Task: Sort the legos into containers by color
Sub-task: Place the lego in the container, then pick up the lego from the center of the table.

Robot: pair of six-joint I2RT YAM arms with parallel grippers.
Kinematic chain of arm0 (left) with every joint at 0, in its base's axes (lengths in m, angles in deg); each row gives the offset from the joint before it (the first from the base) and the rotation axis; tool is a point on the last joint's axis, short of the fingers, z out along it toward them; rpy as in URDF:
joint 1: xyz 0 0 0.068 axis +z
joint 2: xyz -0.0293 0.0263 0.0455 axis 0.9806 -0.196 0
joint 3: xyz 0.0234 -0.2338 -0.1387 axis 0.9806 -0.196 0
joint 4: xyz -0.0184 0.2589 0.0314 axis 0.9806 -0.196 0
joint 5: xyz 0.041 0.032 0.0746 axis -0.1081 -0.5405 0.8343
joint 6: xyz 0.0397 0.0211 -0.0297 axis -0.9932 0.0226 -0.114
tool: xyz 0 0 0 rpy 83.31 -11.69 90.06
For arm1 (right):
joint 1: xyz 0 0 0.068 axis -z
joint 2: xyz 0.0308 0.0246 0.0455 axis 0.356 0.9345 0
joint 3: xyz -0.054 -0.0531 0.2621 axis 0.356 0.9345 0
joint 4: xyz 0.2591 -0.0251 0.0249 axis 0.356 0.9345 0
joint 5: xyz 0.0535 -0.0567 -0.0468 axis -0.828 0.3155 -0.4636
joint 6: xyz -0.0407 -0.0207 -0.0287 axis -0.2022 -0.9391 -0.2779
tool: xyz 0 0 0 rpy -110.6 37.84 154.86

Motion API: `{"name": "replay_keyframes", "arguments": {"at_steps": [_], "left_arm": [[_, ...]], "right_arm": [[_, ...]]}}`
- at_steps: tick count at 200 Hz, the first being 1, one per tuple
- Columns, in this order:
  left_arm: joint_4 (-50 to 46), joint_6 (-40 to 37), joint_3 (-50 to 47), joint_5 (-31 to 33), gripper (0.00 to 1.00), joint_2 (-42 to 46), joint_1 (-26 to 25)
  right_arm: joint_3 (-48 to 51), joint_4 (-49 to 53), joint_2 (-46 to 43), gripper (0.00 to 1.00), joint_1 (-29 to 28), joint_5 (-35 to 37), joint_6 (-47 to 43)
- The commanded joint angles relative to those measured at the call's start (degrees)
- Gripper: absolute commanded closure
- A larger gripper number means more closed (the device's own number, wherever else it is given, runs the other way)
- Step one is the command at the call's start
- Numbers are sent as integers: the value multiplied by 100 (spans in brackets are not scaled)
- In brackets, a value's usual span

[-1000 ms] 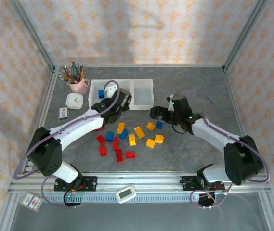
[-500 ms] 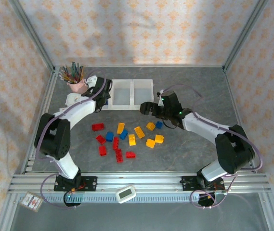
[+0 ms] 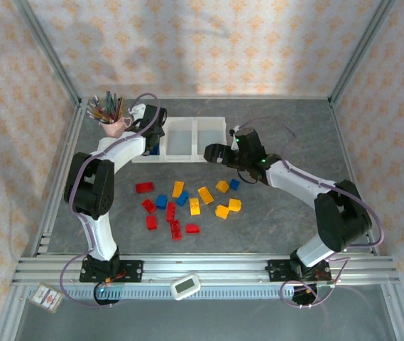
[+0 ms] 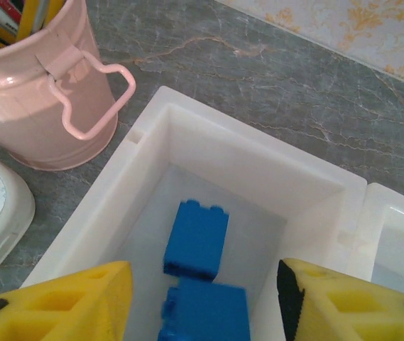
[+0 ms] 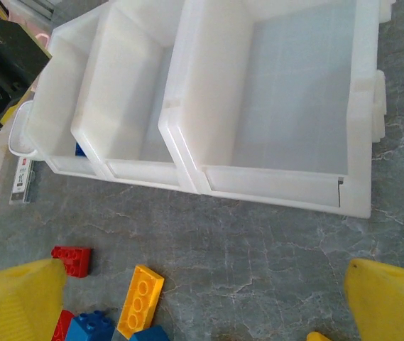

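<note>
Top: legos (image 3: 187, 202) strewn before bins (image 3: 210, 119); left gripper (image 3: 152, 140) over the leftmost, right gripper (image 3: 210, 153) near the rightmost; left wrist: jaws apart above two blue bricks (image 4: 197, 238) inside; right wrist: jaws wide, empty; bricks likely light, rigid, slick; pinch flat sides.

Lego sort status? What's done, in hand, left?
Done: two blue legos are in the left bin. In hand: nothing; left fingers stand apart above that bin, right fingers open and empty. Remaining: middle bin and right bin look empty; loose legos, red, yellow and blue, lie in front of them.
</note>
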Motion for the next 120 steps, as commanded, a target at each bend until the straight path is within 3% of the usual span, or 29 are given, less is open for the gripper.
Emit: {"name": "replay_keyframes", "arguments": {"at_steps": [1,71,120], "left_arm": [[-134,-148,178,91,37,97,47],[-346,-133,-242,-847,33,952,-162],[-332,45,-880,-1136,33,1620,-1070]], "right_arm": [[-163,151,-63,0,60,108,-115],[380,218,-645,0,608,100,-91],[941,422,-1292,0,941,232,-18]]}}
